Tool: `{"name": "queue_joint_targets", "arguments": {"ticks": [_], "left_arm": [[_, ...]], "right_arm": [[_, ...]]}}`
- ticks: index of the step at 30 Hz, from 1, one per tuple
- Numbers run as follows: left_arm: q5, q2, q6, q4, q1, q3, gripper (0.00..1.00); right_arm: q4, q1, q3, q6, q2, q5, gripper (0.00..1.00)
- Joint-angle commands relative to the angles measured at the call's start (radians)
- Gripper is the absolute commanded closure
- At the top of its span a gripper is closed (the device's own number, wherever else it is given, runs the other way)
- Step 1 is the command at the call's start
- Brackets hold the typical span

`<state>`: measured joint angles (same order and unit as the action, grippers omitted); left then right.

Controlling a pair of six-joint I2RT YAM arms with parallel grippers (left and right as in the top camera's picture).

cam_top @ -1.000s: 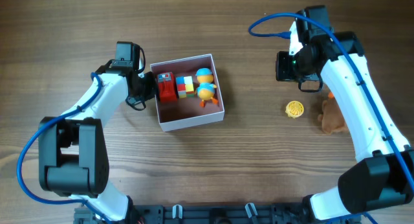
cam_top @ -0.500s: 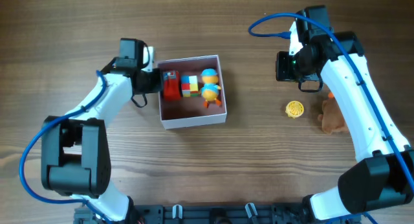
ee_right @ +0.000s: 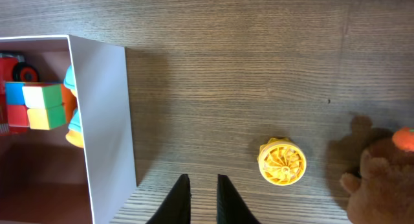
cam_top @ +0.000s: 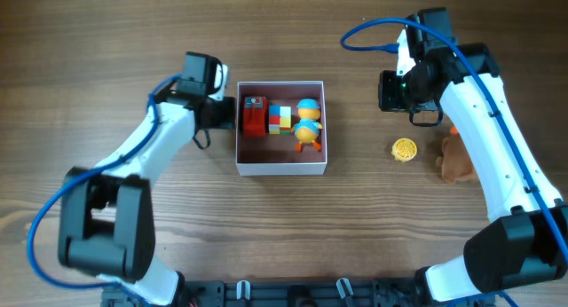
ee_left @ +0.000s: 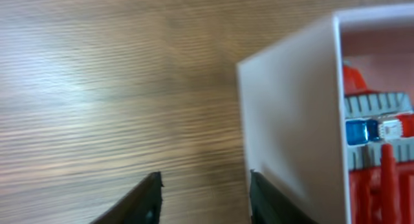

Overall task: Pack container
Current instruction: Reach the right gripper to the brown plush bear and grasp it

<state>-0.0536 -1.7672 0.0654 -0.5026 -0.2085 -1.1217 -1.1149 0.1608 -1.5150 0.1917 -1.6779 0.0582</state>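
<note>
Three toys already lie in the container, which sits near the middle of the table between your two arms: a red toy, a multicoloured cube and a yellow-and-blue figure, side by side along its far half; the near half shows bare dusty pink, so room remains. It is a shallow square box, open on top, with thin white walls. Your left gripper is at its left wall with jaws apart on nothing but table, one finger against the outside of the wall; that looks like a nudge rather than a grasp. Your right gripper hovers with its fingers drawn nearly together and empty; just beyond lie a yellow round toy and a brown plush, probably the next to pack.
</note>
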Motion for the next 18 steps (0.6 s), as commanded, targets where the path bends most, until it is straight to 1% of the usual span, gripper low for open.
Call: {"name": "queue_joint_targets", "arguments": {"ticks": [1,2,3,4,5,7,9,10,11,12,13,14,17,18], "left_arm": [[0.082,0.166,0.01,-0.066,0.073,-0.061,0.2],[0.082,0.216,0.042,-0.103,0.101,-0.061,0.11],[0.081,0.262,0.084,-0.145,0.129,-0.061,0.0],[0.081,0.306,0.127,-0.191,0.16,-0.061,0.0],[0.081,0.332,0.145,-0.22,0.18,-0.061,0.0],[0.081,0.408,0.241,-0.308,0.252,-0.061,0.0],[0.076,0.454,0.325,-0.349,0.304,-0.061,0.0],[0.058,0.478,0.382,-0.368,0.327,-0.061,0.0],[0.039,0.494,0.411,-0.382,0.336,-0.061,0.0],[0.039,0.504,0.418,-0.391,0.336,-0.061,0.0],[0.039,0.511,0.418,-0.397,0.336,-0.061,0.0],[0.039,0.515,0.418,-0.401,0.336,-0.061,0.0],[0.039,0.516,0.418,-0.405,0.336,-0.061,0.0],[0.039,0.516,0.418,-0.404,0.336,-0.061,0.0]], "right_arm": [[-0.01,0.001,-0.042,-0.011,0.045,-0.043,0.7],[-0.019,-0.005,-0.072,-0.004,0.083,-0.044,0.18],[-0.042,-0.03,-0.114,0.027,0.132,-0.044,0.01],[-0.065,-0.062,-0.143,0.051,0.166,-0.044,0.0],[-0.087,-0.103,-0.158,0.053,0.196,-0.044,0.0],[-0.173,-0.261,-0.161,0.042,0.242,-0.066,0.0],[-0.246,-0.419,-0.153,-0.01,0.235,-0.065,0.0],[-0.252,-0.507,-0.129,-0.029,0.232,-0.045,0.0],[-0.24,-0.574,-0.095,-0.088,0.228,0.014,0.0],[-0.225,-0.605,-0.065,-0.116,0.222,0.025,0.0],[-0.196,-0.633,-0.012,-0.119,0.217,0.012,0.0],[-0.159,-0.644,0.051,-0.152,0.209,0.01,0.0],[-0.069,-0.612,0.186,-0.241,0.187,0.008,0.0],[-0.043,-0.599,0.207,-0.252,0.183,-0.026,0.0]]}}
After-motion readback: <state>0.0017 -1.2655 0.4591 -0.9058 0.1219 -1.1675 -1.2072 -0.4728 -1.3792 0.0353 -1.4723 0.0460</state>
